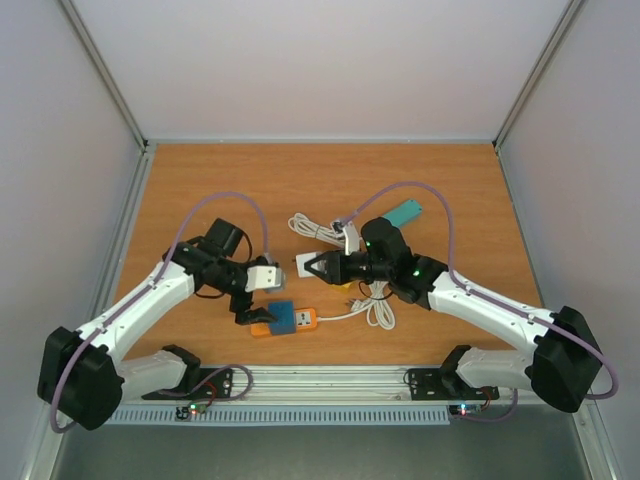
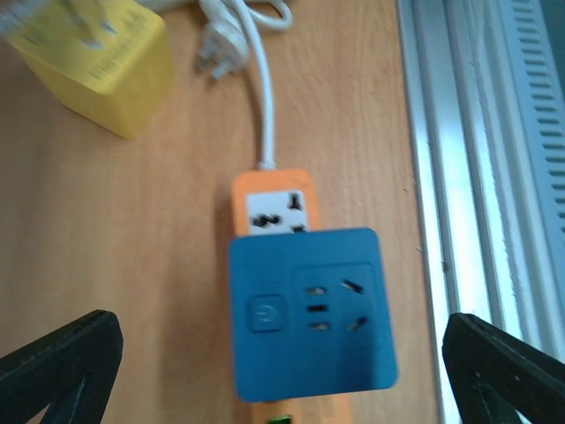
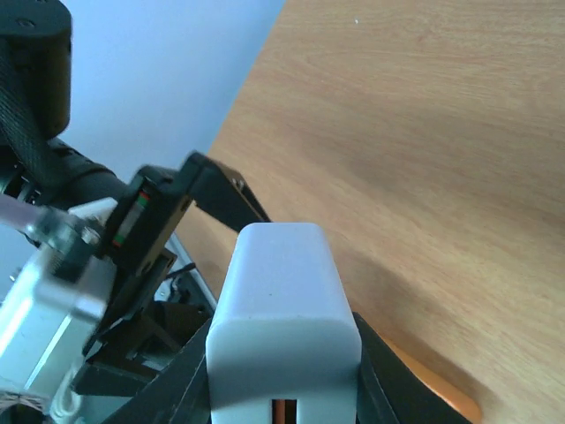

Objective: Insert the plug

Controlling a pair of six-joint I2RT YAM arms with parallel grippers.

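**White plug held by the right arm, socket waiting under the left**

The right gripper [image 1: 316, 268] is closed on the white plug [image 3: 282, 309]. The plug stands between its fingers, above the table [image 1: 440, 170] and near the orange power strip [image 2: 272, 199], not yet in any socket. I judge that it is gripped by its body so that the pin side stays free for pushing in; the pins themselves are hidden.

The left gripper [image 1: 248, 310] stands wide, one finger on each side of the blue adapter [image 2: 309, 309] that sits on the strip, and it grips nothing. Probably it waits there to steady the strip. A white cable [image 2: 263, 97] leaves the end of the strip, near a yellow block [image 2: 106, 62].

As for writing, the blue adapter shows only a power symbol on its button. The yellow block has faint print, too blurred to read. No brand is readable.
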